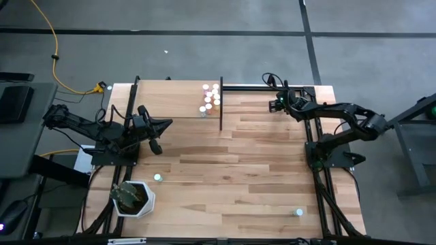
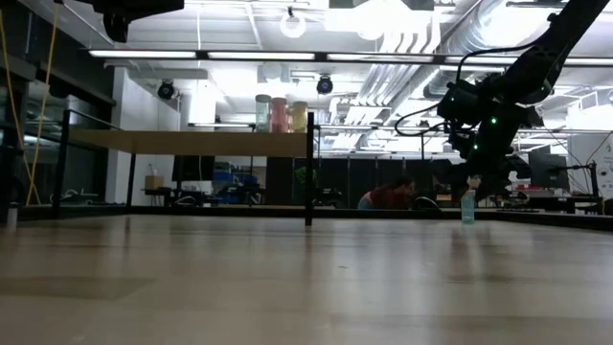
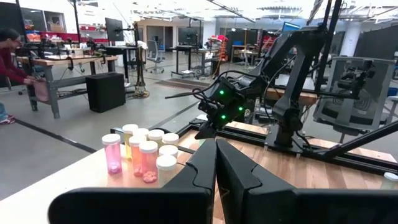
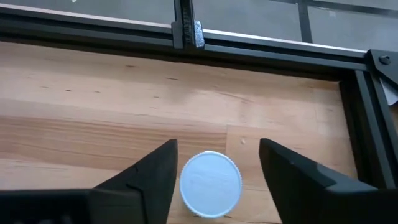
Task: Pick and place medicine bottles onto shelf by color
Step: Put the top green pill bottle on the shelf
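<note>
Several medicine bottles (image 1: 210,97) stand upright in a cluster on the light-wood shelf (image 1: 177,102); they also show in the left wrist view (image 3: 142,157) and the low view (image 2: 280,113). A pale blue-capped bottle (image 4: 210,185) stands upright on the table at the far right (image 2: 467,206). My right gripper (image 4: 217,168) is open and points down, with one finger on either side of this bottle's cap. My left gripper (image 3: 216,163) is shut and empty, level, higher than the shelf but just in front of its near edge (image 1: 162,126). Two more bottles stand on the table (image 1: 158,177) (image 1: 298,212).
A white pot with a green plant (image 1: 133,197) stands at the near left corner. The shelf's black post (image 1: 221,102) rises mid-table. Black frame rails (image 4: 261,53) run along the far and right edges beside my right gripper. A person (image 3: 9,62) is in the room beyond.
</note>
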Available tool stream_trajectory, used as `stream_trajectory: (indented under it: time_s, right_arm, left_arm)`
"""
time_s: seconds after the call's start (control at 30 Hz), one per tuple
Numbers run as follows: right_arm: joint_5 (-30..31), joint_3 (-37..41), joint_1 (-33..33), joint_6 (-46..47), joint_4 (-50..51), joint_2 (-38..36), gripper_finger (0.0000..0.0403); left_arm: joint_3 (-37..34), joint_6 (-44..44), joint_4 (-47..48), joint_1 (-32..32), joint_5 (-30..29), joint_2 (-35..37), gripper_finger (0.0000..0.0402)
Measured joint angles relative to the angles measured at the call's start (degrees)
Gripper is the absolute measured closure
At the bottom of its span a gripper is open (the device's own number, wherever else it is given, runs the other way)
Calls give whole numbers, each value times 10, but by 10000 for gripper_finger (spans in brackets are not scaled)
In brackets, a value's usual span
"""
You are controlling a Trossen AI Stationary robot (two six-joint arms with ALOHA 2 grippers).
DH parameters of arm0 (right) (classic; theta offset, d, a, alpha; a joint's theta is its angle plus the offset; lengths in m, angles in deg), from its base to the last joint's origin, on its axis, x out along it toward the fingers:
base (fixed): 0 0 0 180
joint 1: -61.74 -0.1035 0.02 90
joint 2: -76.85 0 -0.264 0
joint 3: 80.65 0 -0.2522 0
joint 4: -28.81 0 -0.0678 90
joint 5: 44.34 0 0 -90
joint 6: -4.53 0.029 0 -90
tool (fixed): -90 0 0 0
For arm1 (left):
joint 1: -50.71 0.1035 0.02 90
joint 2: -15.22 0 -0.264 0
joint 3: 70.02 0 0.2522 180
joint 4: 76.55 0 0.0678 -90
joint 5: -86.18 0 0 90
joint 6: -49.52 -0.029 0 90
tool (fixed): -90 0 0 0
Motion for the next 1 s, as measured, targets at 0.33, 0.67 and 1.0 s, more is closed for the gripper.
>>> stream_trajectory:
  time_s: [0.33, 0.67, 1.0]
  right_arm:
    - [0, 0, 0, -2, -2, 0, 266]
    - [-27, -5, 0, -21, 1, -1, 307]
    - [-59, -93, -62, -65, 56, -35, 305]
  left_arm:
    - [0, 0, 0, 0, 0, 0, 402]
    - [0, 0, 0, 0, 0, 0, 401]
    - [0, 0, 0, 0, 1, 0, 402]
